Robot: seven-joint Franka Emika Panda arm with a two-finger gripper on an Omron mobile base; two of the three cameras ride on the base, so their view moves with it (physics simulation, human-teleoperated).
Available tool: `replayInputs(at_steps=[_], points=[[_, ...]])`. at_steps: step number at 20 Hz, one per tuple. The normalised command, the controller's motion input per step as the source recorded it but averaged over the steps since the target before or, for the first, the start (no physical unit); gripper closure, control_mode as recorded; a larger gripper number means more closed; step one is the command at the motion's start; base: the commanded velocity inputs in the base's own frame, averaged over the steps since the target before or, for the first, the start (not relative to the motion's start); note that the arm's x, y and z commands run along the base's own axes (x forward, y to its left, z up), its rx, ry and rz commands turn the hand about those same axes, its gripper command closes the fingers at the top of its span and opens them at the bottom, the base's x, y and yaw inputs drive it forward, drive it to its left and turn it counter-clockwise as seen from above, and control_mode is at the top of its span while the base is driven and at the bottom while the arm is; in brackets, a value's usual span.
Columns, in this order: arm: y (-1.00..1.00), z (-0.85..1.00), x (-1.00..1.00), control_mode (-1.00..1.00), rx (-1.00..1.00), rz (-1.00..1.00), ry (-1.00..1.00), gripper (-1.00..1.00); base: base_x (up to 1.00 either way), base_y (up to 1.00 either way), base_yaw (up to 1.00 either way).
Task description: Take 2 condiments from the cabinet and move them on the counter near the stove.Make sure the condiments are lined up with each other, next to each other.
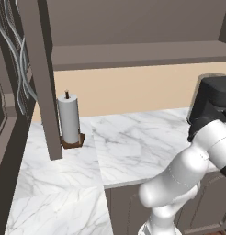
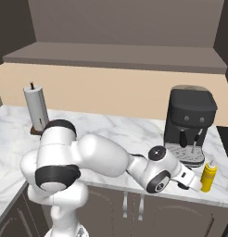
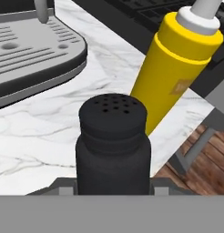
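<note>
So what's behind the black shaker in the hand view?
The yellow squeeze bottle stands just behind the black shaker, on the marble counter. The shaker hides the bottle's base, so contact can't be judged.

From behind on my right side, my arm (image 2: 111, 159) reaches low across the front edge of the counter (image 2: 125, 132), toward the right. My hand ends just beside the yellow squeeze bottle (image 2: 208, 177), which stands upright on the marble near the right end. I cannot see my fingers clearly here, so their grip I cannot tell from this side. Behind the bottle stands a dark coffee machine (image 2: 189, 122) with a grey drip tray. Far to the left, a white paper-towel roll (image 2: 36, 110) stands on its brown stand. Above, the grey-brown cabinet (image 2: 116, 28) spans the wall.
</note>
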Motion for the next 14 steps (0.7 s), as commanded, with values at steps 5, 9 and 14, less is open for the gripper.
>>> replayInputs(at_steps=[5,9,14], points=[[-0.15,0.0,0.0,-1.0,-0.01,0.0,-0.03,1.0,0.0,0.0,0.0],[-0.12,-0.02,0.0,-1.0,-0.02,0.0,-0.06,1.0,0.0,0.0,0.0],[-0.12,-0.05,0.0,-1.0,-0.02,0.0,-0.04,1.0,0.0,0.0,0.0]])
